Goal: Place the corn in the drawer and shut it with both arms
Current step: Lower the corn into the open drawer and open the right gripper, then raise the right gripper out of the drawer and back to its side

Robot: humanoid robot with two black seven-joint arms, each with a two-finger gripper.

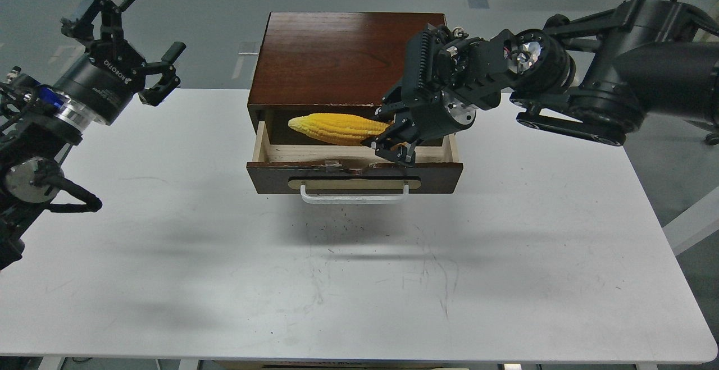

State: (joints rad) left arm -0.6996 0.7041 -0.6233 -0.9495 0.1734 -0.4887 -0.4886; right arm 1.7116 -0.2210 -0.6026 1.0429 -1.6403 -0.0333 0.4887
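**Q:** What is the corn [336, 128] looking like, and where is it sitting?

**A:** It is showing as a yellow, husk-free cob tapering to a point at its left end. It is lying level across the open drawer [355, 169], above the pale wood interior and just under the lip of the dark brown cabinet [342, 58] on the white table [505, 257].

**Q:** How is it standing relative to the hands?

**A:** The right gripper [393, 140] is pinching the cob's thick right end, with the pointed end projecting leftward. The left gripper [132, 44] is hovering well apart at the table's far left, fingers spread and holding nothing.

**Q:** What is remaining hard to read?

**A:** The right gripper is covering the cob's butt end, so the exact contact is hidden. Whether the cob is touching the drawer floor cannot be told. The drawer's white handle [354, 195] is showing clearly.
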